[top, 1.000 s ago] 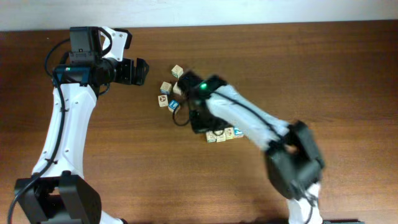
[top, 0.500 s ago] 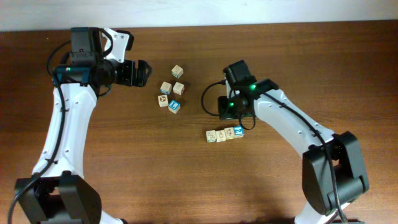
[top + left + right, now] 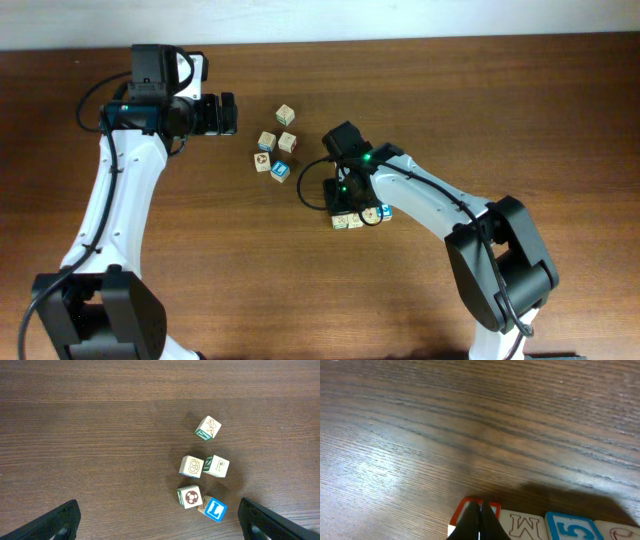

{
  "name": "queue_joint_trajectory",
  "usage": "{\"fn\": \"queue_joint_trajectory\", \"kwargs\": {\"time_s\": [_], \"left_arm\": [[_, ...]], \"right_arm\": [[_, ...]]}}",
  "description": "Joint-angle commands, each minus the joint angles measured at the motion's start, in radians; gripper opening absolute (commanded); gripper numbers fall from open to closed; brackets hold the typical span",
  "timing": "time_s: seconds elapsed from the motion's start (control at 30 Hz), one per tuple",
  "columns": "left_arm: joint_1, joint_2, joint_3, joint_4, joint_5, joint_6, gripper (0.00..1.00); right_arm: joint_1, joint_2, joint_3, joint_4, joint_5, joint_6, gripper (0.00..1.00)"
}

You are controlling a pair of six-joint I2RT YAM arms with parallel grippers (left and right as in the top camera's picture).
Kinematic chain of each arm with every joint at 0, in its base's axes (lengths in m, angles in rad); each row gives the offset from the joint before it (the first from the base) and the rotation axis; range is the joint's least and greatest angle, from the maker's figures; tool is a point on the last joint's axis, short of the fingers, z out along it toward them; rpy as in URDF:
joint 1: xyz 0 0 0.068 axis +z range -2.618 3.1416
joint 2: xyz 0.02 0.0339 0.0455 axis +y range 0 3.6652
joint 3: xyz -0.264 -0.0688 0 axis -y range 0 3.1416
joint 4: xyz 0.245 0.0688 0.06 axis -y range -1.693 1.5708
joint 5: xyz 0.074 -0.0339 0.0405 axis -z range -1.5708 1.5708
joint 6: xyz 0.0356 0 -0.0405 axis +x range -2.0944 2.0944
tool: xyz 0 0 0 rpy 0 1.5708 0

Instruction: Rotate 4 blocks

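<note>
A: On the table, right of centre, any sign of the row of four blocks?

B: There, yes: side by side, slanting a little upward to the right. Over its left end, the right gripper.

A: Tips apart or together?

B: Pressed together, with nothing between. Resting on the red-framed end block or just above it; cannot tell which from the wrist view. To the right of that, an M block, then a blue-framed 5.

A: And up by the left gripper?

B: Spread wide, holding nothing. Hovering left of the loose blocks, clear of them. Only the two dark fingers in the bottom corners of its own wrist view.

A: Layout of that loose group, as seen from there?

B: One beige cube alone at the top, tilted. Below it a pair, touching, with a pretzel drawing on the left one. Lower still, the blue-and-white L block, and just beside it on the left, the ball-marked cube.

A: And relative to the row?

B: Up and to the left of it in the overhead view, near but not touching.
</note>
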Motion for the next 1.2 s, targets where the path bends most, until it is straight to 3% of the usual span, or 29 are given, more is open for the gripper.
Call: {"fn": "queue_joint_trajectory", "kwargs": {"time_s": [0.0, 0.13, 0.3, 0.83, 1.17], "left_arm": [[0.002, 0.007, 0.016, 0.002, -0.011, -0.010, 0.99], [0.002, 0.007, 0.016, 0.003, -0.010, -0.010, 0.99], [0.001, 0.007, 0.016, -0.014, -0.003, -0.011, 0.99], [-0.026, 0.008, 0.016, -0.009, 0.000, -0.013, 0.99], [-0.026, 0.008, 0.016, -0.009, 0.001, -0.014, 0.99]], "right_arm": [[0.009, 0.007, -0.005, -0.009, -0.009, 0.011, 0.04], [-0.003, 0.006, -0.002, 0.000, 0.027, 0.010, 0.04], [-0.179, -0.039, 0.050, -0.114, 0.026, -0.054, 0.05], [-0.118, 0.035, 0.045, -0.130, 0.029, -0.068, 0.05], [-0.203, 0.035, 0.050, -0.142, 0.030, -0.072, 0.08]]}}
